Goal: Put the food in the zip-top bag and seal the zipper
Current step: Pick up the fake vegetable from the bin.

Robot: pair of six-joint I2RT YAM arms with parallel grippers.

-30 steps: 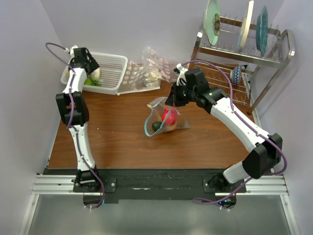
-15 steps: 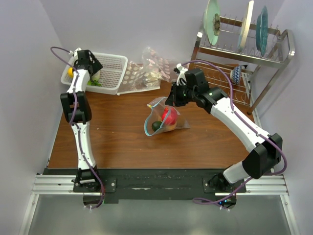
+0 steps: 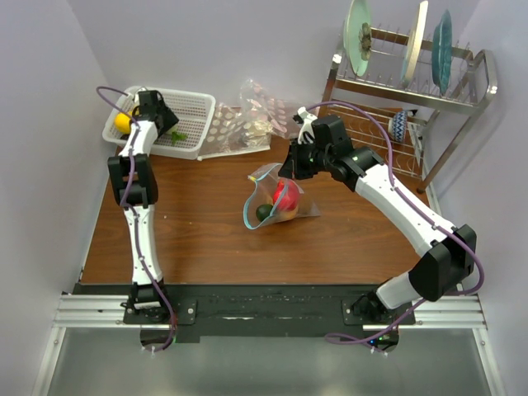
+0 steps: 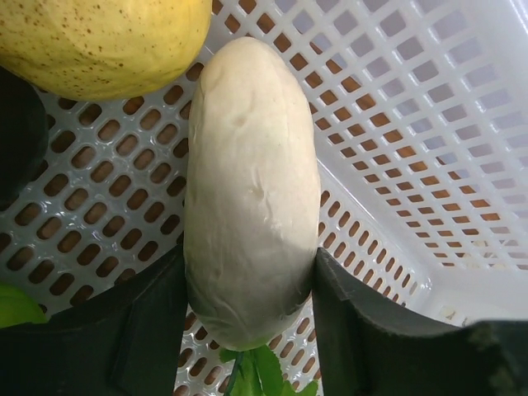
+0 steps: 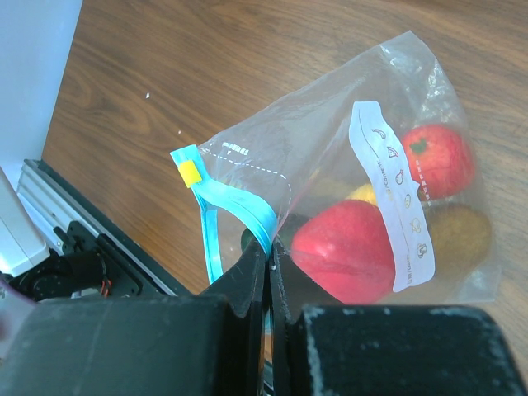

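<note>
Since a second ago, the left gripper (image 4: 249, 280) is seen shifted right and deeper into the basket (image 4: 429, 124), a yellow fruit (image 3: 122, 122) is uncovered at the basket's left end, and the jaws are drawn in from wide until both fingers are pressed against the sides of a white vegetable (image 4: 247, 190). That vegetable's lower end is visible between the fingers. In the left wrist view the yellow fruit is cut off by the top edge and the green leaves (image 4: 256, 371) by the bottom edge. The right gripper (image 5: 270, 256) is unmoved, its jaws closed flat on the zipper (image 5: 239, 206), and the bag (image 5: 330, 140) is held up by that rim with its bottom resting on the table (image 3: 206, 239). Through the plastic two red fruits (image 5: 346, 247), one brownish piece (image 5: 458, 235) and one yellow piece (image 5: 367, 194), mostly hidden, are counted. Three plates (image 3: 417, 41) are stood in one rack (image 3: 412, 87) at the rear right. The basket is set in the rear left corner, beside the dotted bags (image 3: 247, 115). Bare wood is left around the bag, well apart from every table edge.
</note>
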